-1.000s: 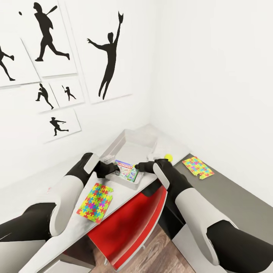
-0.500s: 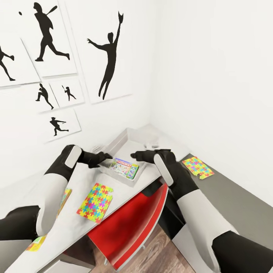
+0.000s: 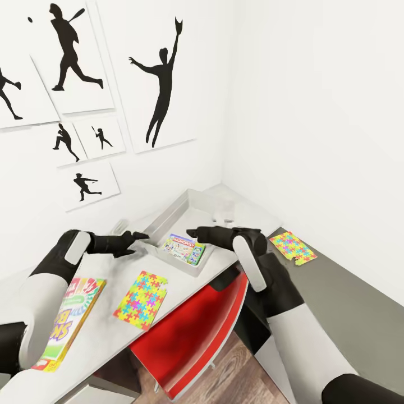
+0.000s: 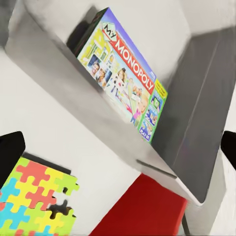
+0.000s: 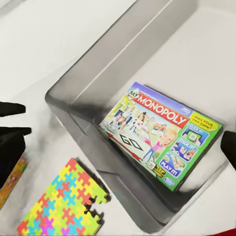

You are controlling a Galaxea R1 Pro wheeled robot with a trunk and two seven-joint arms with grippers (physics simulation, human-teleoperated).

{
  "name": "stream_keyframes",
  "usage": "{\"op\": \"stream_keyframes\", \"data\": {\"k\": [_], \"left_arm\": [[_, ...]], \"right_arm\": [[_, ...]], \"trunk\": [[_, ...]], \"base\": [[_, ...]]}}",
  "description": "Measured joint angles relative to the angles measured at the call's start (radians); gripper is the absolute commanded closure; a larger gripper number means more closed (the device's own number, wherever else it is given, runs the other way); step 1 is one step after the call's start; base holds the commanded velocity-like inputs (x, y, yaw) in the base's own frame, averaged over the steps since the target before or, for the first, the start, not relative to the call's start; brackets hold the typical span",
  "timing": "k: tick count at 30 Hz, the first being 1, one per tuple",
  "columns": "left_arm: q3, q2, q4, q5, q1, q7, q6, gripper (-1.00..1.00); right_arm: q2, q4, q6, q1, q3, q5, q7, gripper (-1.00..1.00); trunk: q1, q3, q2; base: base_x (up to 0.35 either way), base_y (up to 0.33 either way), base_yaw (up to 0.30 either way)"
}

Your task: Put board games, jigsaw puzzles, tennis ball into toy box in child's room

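Monopoly board game (image 3: 184, 249) lying flat inside toy box (image 3: 191, 209), at 12 o'clock. Both grippers, left (image 3: 139, 238) and right (image 3: 193, 232), empty, apparently parted. Next: jigsaw puzzle (image 3: 141, 298) at 7 o'clock; pinch an overhanging edge.

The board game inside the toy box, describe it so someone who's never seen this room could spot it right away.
Find the pale grey table in the white corner under the baseball posters; on it sits a shallow grey toy box. Lying flat in the box's near end is the board game, green-edged and printed "My Monopoly". Unlike the knobbly jigsaw puzzle and the red-and-yellow game box outside, it is in the bin.
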Motion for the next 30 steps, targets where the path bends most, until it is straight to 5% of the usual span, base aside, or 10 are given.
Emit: {"op": "stream_keyframes", "data": {"k": [2,4,7,9,13,17,21,30], "left_arm": [[-0.001,0.046,0.000,-0.004,0.027,-0.134,-0.001,-1.00],[-0.003,0.110,0.000,-0.013,0.070,-0.337,0.000,-1.00],[-0.004,0.171,-0.004,-0.018,0.131,-0.541,-0.002,-1.00],[-0.005,0.201,-0.008,-0.022,0.180,-0.672,-0.010,-1.00],[-0.004,0.232,-0.012,-0.030,0.275,-0.847,-0.063,-1.00],[-0.004,0.250,-0.012,-0.034,0.349,-0.932,-0.120,-1.00],[-0.003,0.253,-0.013,-0.034,0.388,-0.964,-0.139,-1.00],[-0.003,0.248,-0.017,-0.035,0.402,-0.967,-0.146,-1.00]], "right_arm": [[-0.015,-0.070,0.004,0.048,-0.002,-0.042,0.020,-1.00],[-0.094,-0.172,0.002,0.119,-0.003,-0.114,0.070,-1.00],[-0.185,-0.245,-0.006,0.201,-0.013,-0.200,0.142,-1.00],[-0.244,-0.272,-0.022,0.260,-0.035,-0.254,0.210,-1.00],[-0.318,-0.290,-0.098,0.393,-0.112,-0.326,0.369,-1.00],[-0.350,-0.295,-0.170,0.522,-0.213,-0.343,0.553,-1.00],[-0.358,-0.296,-0.195,0.580,-0.309,-0.344,0.675,-1.00],[-0.350,-0.297,-0.204,0.600,-0.350,-0.343,0.719,-1.00]], "trunk": [[0.000,0.000,0.000],[0.000,0.000,0.000],[0.000,0.000,0.000],[0.000,0.000,0.000],[0.000,0.000,0.000],[0.000,0.000,0.000],[0.001,0.000,0.000],[0.001,0.010,0.000]], "base": [[0.000,0.000,0.000],[0.000,0.000,0.000],[0.000,0.000,0.000],[0.000,0.000,0.000],[-0.006,0.000,0.000],[-0.125,0.000,0.000],[-0.272,0.000,0.000],[-0.321,0.000,0.000]]}}
